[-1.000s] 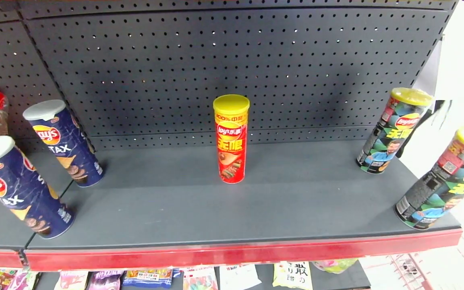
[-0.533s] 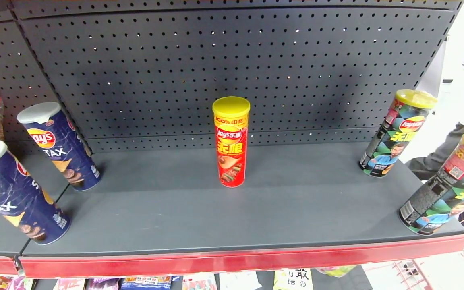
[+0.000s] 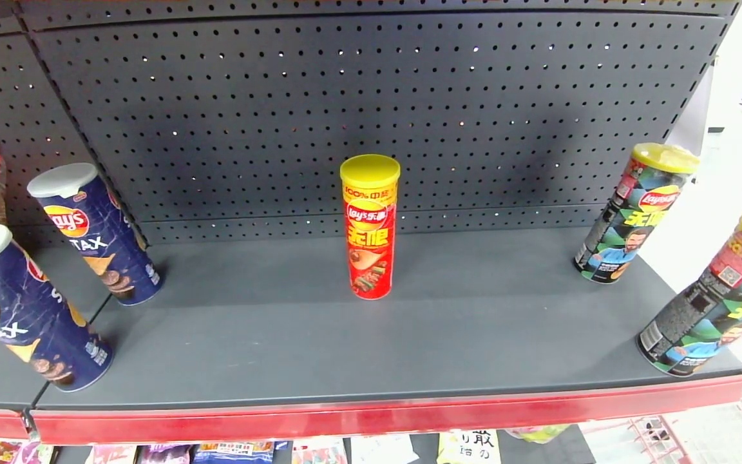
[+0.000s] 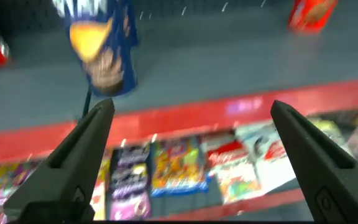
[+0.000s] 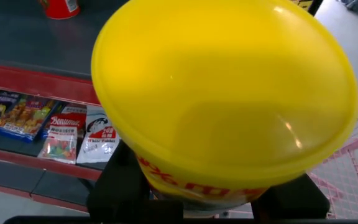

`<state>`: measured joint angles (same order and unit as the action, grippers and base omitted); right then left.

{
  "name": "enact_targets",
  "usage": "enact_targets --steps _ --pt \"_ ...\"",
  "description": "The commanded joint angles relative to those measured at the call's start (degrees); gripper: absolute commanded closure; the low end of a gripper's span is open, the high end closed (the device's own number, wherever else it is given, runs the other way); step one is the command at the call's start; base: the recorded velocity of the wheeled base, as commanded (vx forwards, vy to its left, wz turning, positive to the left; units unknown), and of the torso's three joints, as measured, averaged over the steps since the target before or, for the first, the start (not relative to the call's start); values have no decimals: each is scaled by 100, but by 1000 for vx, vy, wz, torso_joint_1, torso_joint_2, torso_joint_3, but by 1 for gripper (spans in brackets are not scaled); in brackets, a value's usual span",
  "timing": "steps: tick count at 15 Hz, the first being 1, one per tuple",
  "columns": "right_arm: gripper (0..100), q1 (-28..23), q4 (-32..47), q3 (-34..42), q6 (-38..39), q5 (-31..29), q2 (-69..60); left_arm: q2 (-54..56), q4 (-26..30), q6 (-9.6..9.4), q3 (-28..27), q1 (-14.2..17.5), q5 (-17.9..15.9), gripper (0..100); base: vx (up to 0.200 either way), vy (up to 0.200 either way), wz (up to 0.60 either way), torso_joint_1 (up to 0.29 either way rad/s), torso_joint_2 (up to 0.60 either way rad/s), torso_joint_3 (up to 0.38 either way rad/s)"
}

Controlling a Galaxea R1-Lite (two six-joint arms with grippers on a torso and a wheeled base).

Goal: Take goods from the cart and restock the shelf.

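Restocking looks partly done, with a fresh item in hand and not yet placed. The right gripper (image 5: pixel 207 198) is pinched around a tall crisp tube with a broad yellow plastic lid (image 5: pixel 222 87). It holds the tube out in front of the red front edge of the dark grey metal shelf (image 3: pixel 371 361), with the pink wire cart (image 5: pixel 353 165) just beside it. The left gripper (image 4: pixel 191 104) hangs spread wide and empty before that front edge, towards the shelf's left end. One red cardboard tube with a yellow lid (image 3: pixel 369 232) stands upright on the shelf, at the middle near the back edge. Two navy tubes with white lids (image 3: pixel 97 235) stand around the left end, and two black-and-green tubes with yellow lids (image 3: pixel 632 216) along the right edge. Wide bare stretches lie on either side of the red tube, so I judge most of the placing remains. The held tube has yet to be set down, probably beside the red one, and more goods have to come from the cart.
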<state>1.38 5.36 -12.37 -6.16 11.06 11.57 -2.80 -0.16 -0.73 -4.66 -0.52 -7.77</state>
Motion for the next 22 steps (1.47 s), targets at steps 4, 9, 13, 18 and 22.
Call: enact_targets --steps 4,9,13,18,22 --pt "100 64 -9 -353 0 432 522 -4044 -239 117 -2320 -888 -1992 0 0 0 0 0 0 0" --pt "100 73 -18 -591 0 424 838 -7129 -2331 -955 -2663 -1108 -2906 0 0 0 0 0 0 0" --pt "100 64 -18 -573 0 406 812 -8324 -2647 -964 -3489 -1618 -2950 0 0 0 0 0 0 0" --pt "100 64 -18 -591 0 397 812 -9458 -2902 -1157 -4588 -1890 -2950 0 0 0 0 0 0 0" --pt "100 64 -18 -591 0 380 803 -9906 -2902 -1157 -5203 -1995 -2959 0 0 0 0 0 0 0"
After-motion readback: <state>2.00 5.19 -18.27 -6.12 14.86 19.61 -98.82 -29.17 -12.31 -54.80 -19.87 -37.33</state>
